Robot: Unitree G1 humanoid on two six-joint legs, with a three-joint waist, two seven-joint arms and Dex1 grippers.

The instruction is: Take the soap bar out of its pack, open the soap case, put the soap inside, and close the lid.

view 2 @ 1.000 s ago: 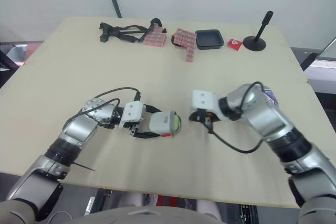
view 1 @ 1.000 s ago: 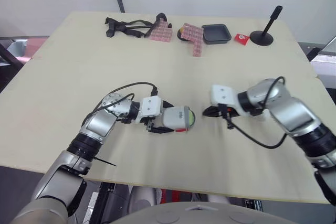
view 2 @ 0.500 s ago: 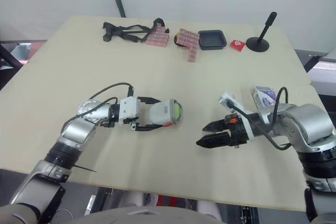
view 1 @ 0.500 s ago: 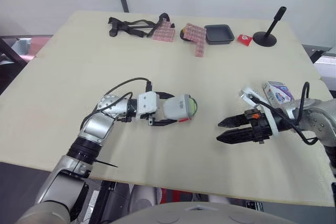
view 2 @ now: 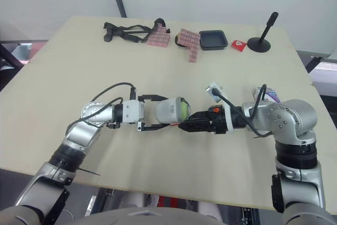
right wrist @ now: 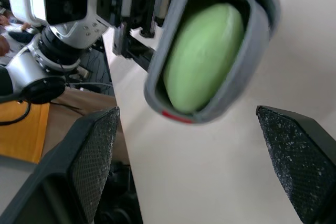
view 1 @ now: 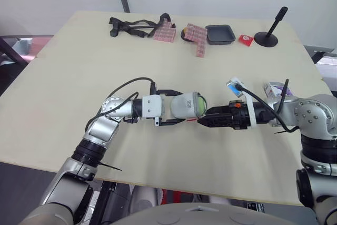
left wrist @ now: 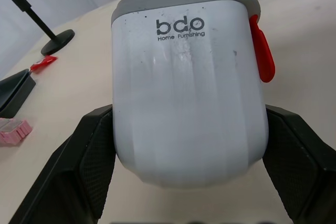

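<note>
White plastic soap case [left wrist: 186, 93] with grey rim and red latch, lying sideways, clamped across its body by left gripper [view 1: 179, 107], oval green soap bar [right wrist: 202, 56] seated in its open mouth, right gripper [view 1: 206, 121] spread wide, tips just before that mouth, purple-and-white soap pack [view 1: 274, 89] beside right arm.

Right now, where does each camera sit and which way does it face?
Left eye view: on the head, facing forward and down over the table; both arms show, left gripper holding the soap case, right gripper near its end.
Right eye view: beside it, same direction and scene.
Left wrist view: along the left fingers at the case's white side.
Right wrist view: between the right fingers at the green soap inside the case.
Both wrist views share the case, from opposite ends.
</note>
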